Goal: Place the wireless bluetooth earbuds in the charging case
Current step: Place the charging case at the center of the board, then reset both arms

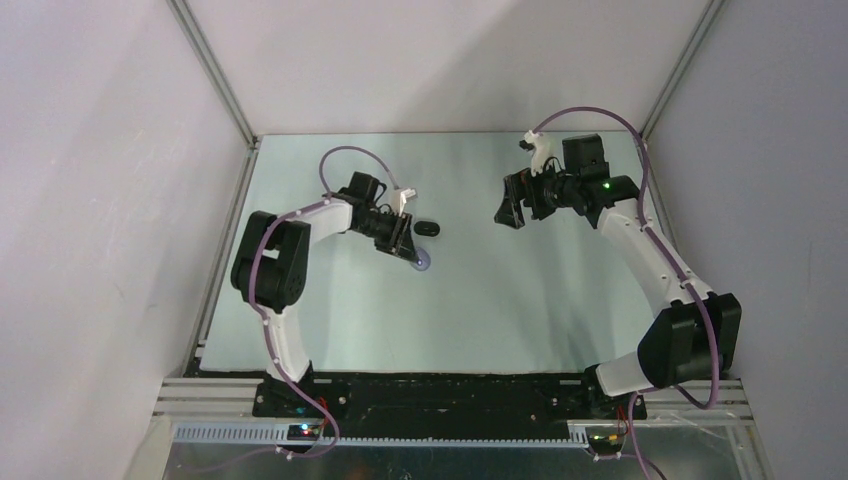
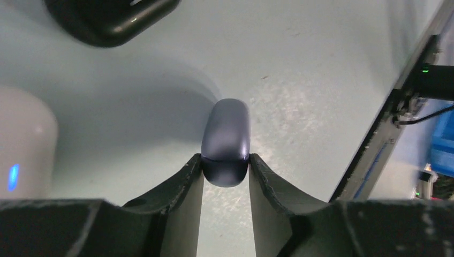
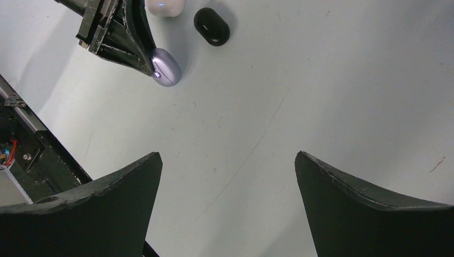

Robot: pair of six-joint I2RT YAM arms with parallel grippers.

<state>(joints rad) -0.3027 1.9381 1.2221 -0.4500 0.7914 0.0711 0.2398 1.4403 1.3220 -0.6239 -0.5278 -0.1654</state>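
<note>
My left gripper [image 1: 411,252] [image 2: 225,162] is shut on the near end of a closed lavender oval charging case [image 2: 227,134], which rests on the table [image 1: 421,264]. The right wrist view shows that case [image 3: 168,69] between the left fingertips [image 3: 140,53]. A black oval case [image 1: 427,228] [image 3: 211,25] lies just beyond it, its edge at the top left of the left wrist view [image 2: 107,19]. A white case with a blue light [image 2: 21,144] [image 3: 165,5] sits beside the left gripper. My right gripper [image 1: 509,208] [image 3: 227,160] is open, empty and raised on the right. No earbuds show.
The pale table [image 1: 520,300] is walled by white panels with metal frame rails [image 1: 235,180] on both sides. A black rail and wiring [image 3: 32,150] run along the table's edge in the right wrist view.
</note>
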